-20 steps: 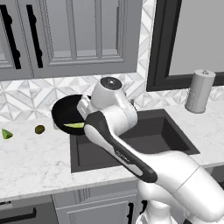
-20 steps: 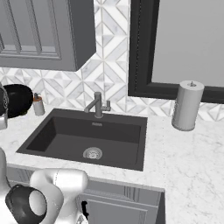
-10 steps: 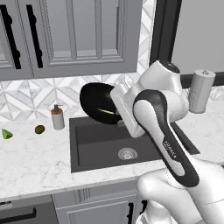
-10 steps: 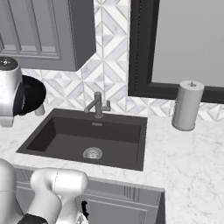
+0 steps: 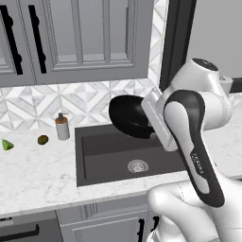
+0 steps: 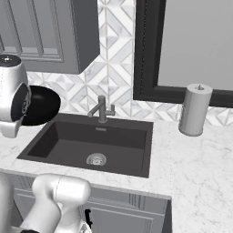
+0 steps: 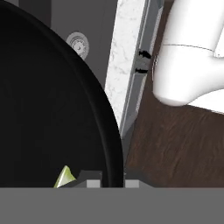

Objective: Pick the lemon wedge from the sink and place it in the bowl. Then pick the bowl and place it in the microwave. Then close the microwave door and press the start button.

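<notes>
Moved: my arm swung to the right, and the bowl [image 5: 128, 116] went with it, from beside the soap bottle [image 5: 62, 126] to over the sink [image 5: 101, 163].
Pincer: my pincer [image 7: 111, 177] is clamped on the bowl's rim, one tip inside and one outside.
Bowl: black and shiny, up in the air, open side up over the sink.
Lemon wedge: the lemon wedge [image 7: 64, 177] lies inside the bowl, right by my pincer tip.
Sink: dark, with a round silver drain [image 5: 137, 166] and a grey faucet [image 6: 102, 109] at the back.
Bench: on the white bench [image 5: 35, 172], left of the sink, stand the soap bottle, a small brown fruit [image 5: 43, 140] and a bright green wedge [image 5: 6, 144].
Right side: a paper towel roll [image 6: 195, 109] stands on the bench, well apart from the sink.
In the way: my own arm hides part of the bowl.
</notes>
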